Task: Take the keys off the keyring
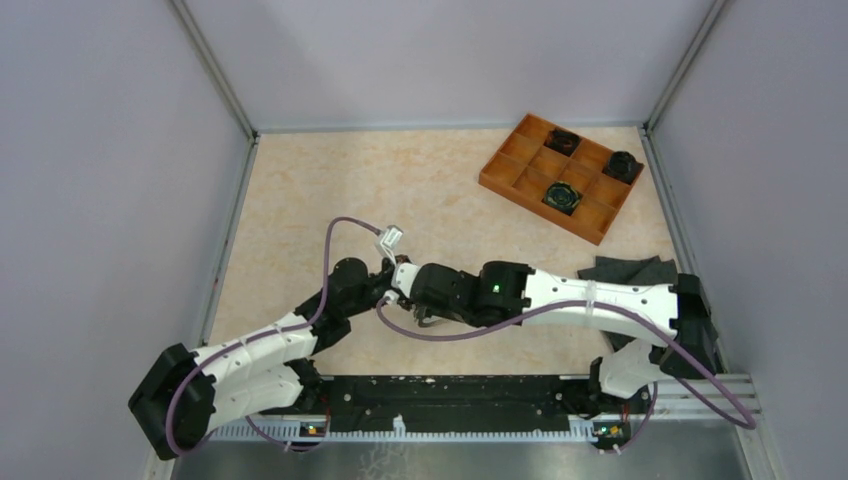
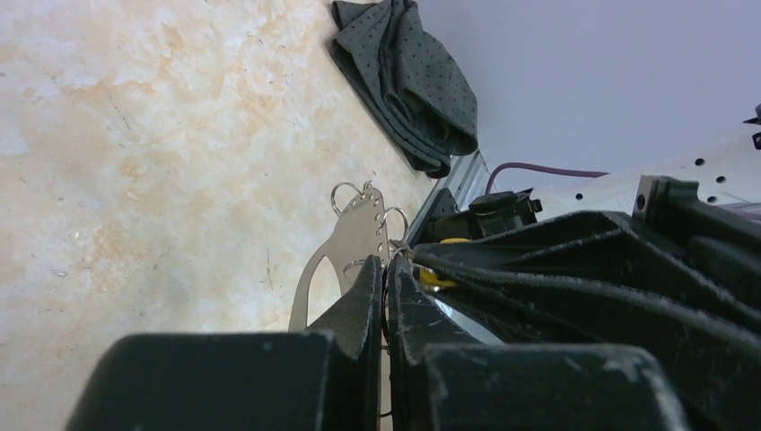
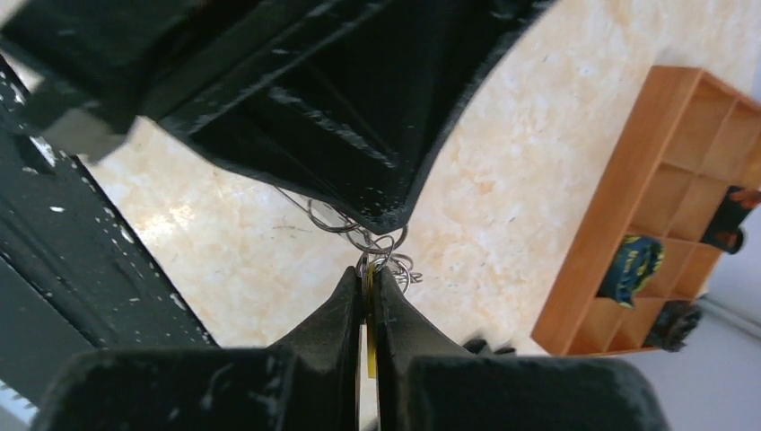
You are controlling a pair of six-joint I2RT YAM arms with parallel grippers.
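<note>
The keyring (image 2: 345, 235), a flat grey metal loop with small wire rings on its edge, stands edge-up above the table. My left gripper (image 2: 388, 267) is shut on its lower part. My right gripper (image 3: 369, 274) is shut on the small yellow tag of the keys (image 3: 369, 310), which hangs from the wire rings (image 3: 381, 250). The yellow tag also shows in the left wrist view (image 2: 436, 277), between the right fingers. The dark key is hidden. In the top view both grippers meet tip to tip mid-table: left (image 1: 384, 268), right (image 1: 402, 284).
An orange compartment tray (image 1: 497, 177) holding dark round parts sits at the back right and also shows in the right wrist view (image 3: 619, 197). A grey dotted cloth (image 1: 625, 270) lies by the right wall, seen too in the left wrist view (image 2: 404, 81). Walls enclose the table.
</note>
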